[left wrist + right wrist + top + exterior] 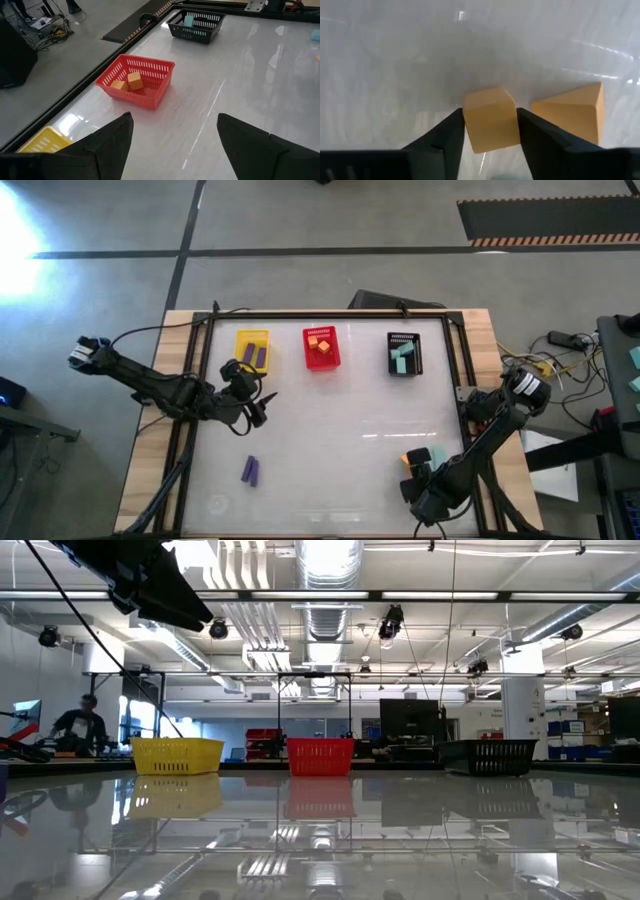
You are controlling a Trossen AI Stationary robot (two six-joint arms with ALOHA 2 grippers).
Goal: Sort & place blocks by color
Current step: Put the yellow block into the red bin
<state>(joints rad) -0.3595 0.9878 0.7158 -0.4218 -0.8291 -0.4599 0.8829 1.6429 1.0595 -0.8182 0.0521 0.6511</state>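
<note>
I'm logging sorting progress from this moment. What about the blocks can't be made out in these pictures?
- High view: the orange block between the right gripper fingers; that arm hides most of it.
- Low view: most loose blocks don't show, and basket walls hide contents, as on the yellow basket.
- Left wrist view: the yellow basket is cut by the edge, contents unseen.

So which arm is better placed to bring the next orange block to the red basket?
The right arm. Its claw already has its fingers against both sides of an orange block. The left claw is open and empty, though nearer the red basket.
</note>
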